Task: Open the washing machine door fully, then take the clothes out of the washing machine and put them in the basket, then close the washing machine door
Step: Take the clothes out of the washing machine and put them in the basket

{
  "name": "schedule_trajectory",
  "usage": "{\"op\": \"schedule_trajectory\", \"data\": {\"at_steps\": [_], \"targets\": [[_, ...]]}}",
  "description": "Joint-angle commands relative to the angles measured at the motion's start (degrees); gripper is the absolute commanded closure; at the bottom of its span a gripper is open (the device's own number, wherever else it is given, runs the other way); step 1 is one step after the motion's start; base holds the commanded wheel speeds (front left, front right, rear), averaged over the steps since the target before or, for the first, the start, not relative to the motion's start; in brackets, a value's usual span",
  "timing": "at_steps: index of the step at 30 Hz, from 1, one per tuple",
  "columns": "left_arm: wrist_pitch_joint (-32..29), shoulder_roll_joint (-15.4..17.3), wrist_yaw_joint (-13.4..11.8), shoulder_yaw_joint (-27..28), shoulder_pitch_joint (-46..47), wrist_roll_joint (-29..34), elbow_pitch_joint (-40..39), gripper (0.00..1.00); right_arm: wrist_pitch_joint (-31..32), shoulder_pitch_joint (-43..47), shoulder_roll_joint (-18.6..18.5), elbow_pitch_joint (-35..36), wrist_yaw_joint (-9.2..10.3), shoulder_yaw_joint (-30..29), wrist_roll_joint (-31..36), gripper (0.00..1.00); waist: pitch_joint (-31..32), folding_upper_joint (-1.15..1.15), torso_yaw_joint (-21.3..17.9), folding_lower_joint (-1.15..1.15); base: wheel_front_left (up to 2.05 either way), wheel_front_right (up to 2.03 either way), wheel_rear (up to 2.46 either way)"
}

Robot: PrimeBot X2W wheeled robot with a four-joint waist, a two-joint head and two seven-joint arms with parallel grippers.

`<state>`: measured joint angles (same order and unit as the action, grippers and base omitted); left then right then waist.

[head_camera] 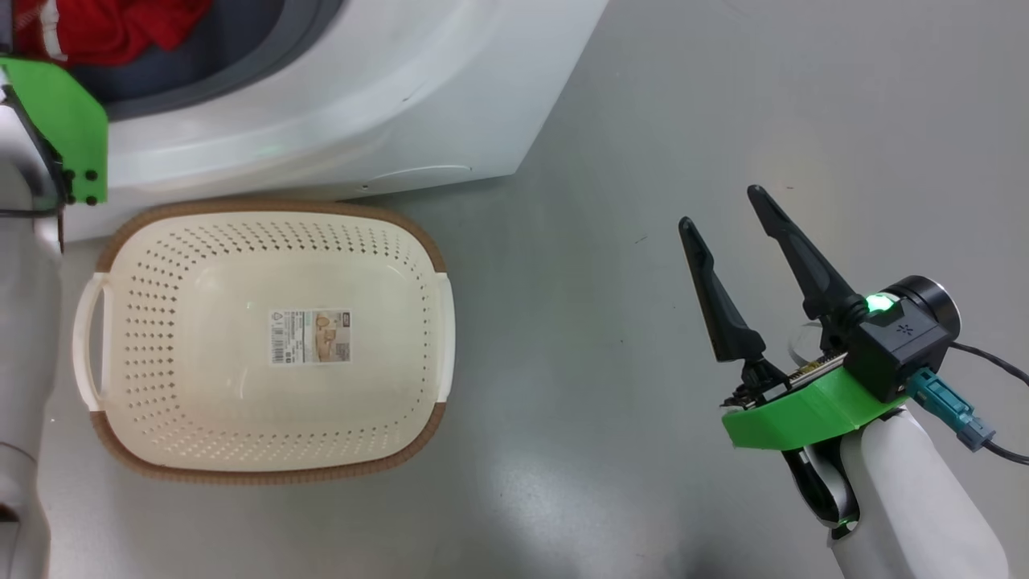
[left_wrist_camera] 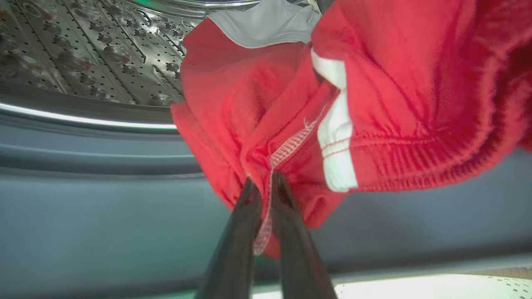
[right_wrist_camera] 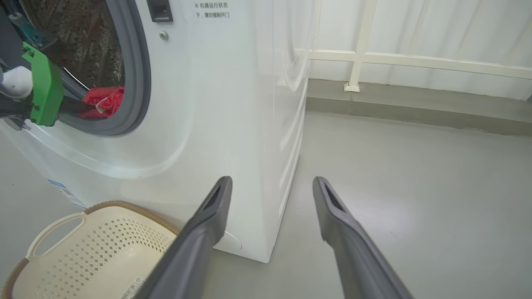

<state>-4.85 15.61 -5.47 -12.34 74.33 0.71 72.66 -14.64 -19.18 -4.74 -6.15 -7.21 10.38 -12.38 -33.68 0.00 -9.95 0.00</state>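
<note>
Left gripper [left_wrist_camera: 266,179]: inside mouth of washer [right_wrist_camera: 232,104]; jaws pinched on a fold of red fabric at its white-stitched seam.
Clothes [left_wrist_camera: 395,104]: red with white trim, bunched at drum lip, draped over grey ring [left_wrist_camera: 83,199].
Drum [left_wrist_camera: 83,45]: perforated steel, behind clothes.
Right gripper [head_camera: 718,207]: jaws spread wide, above floor [head_camera: 723,96], well right of basket.
Basket [head_camera: 265,476]: on floor, just in front of washer; paper label on bottom.
</note>
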Motion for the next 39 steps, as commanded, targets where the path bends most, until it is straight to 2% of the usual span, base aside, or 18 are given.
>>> {"op": "schedule_trajectory", "data": {"at_steps": [1,6,13,18,21,27,39], "targets": [[0.62,2.79,0.51,0.34,0.9,0.36,-0.81,1.0,-0.36,-0.1,0.19,1.14,-0.28,1.24,-0.39,0.0,-0.04,0.0,0.11,0.0,0.0,0.0,0.0],[4.91,2.23,1.26,0.19,0.54,-0.52,-1.98,1.0,-0.36,-0.23,0.12,1.27,-0.28,0.85,-0.3,0.0,0.08,0.0,0.36,0.0,0.0,0.0,0.0],[15.24,1.19,1.66,2.24,-0.74,-3.93,-4.49,1.0,-0.36,-0.02,-0.11,1.19,-0.28,0.34,-0.51,0.0,0.55,0.0,1.17,0.0,0.0,0.0,0.0],[19.14,-0.02,1.62,2.82,-2.42,-5.54,-7.29,1.0,-0.36,0.11,-0.53,1.44,-0.28,-0.39,0.07,0.0,0.8,0.0,2.36,0.0,0.0,0.0,0.0],[19.71,-0.59,1.64,3.45,-3.84,-6.59,-10.38,1.0,-0.36,0.05,-0.86,1.51,-0.28,-0.69,0.16,0.0,1.1,0.0,3.01,0.0,0.0,0.0,0.0],[19.83,-1.3,1.66,5.16,-8.74,-8.34,-21.44,1.0,-0.36,0.36,-1.28,1.63,-0.28,-0.92,0.31,0.0,1.85,0.0,4.45,0.0,0.0,0.0,0.0],[19.84,-3.02,1.88,6.67,-17.69,-9.48,-33.24,1.0,-0.36,1.77,-2.38,1.79,-0.28,-1.85,0.89,0.0,5.86,0.0,6.92,0.0,0.0,0.0,0.0]]}}
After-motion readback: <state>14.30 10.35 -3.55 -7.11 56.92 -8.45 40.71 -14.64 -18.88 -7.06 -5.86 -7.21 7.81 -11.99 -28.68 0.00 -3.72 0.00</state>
